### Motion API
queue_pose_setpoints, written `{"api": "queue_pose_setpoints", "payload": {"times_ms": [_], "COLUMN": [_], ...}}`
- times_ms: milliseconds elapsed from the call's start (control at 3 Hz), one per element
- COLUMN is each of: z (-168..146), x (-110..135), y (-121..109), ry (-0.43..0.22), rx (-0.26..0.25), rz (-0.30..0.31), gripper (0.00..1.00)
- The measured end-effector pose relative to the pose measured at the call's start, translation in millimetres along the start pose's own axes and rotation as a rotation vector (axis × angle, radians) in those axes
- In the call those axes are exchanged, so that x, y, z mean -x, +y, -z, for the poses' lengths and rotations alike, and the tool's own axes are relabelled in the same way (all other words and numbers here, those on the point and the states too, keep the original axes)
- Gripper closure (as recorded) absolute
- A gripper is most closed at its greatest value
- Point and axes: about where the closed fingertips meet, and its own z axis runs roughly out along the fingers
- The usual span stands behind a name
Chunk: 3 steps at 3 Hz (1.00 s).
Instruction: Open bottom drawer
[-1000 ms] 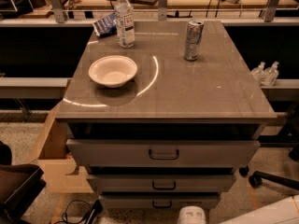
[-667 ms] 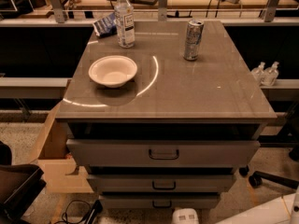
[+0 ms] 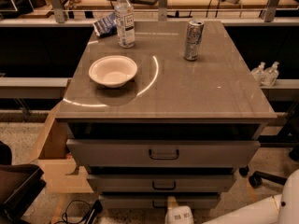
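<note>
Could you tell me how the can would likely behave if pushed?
Standing tall and narrow, the can probably tips easily; on its round side it would likely roll. The gripper sits low, before the bottom drawer, nowhere near it.

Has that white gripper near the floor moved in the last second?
Yes. The gripper has shifted left, ending closer to the handle at the centre of the bottom drawer.
</note>
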Motion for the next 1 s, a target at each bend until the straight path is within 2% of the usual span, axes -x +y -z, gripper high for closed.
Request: {"api": "queue_pose_setpoints", "payload": {"times_ms": [667,1000], "z": [-9,-27], "x": [6,12], "y": [-3,2], "ry": [-0.028,-0.072], "rx": [0.001,0.049], "rz": [0.001,0.0], "gripper": [0.0,0.0]}}
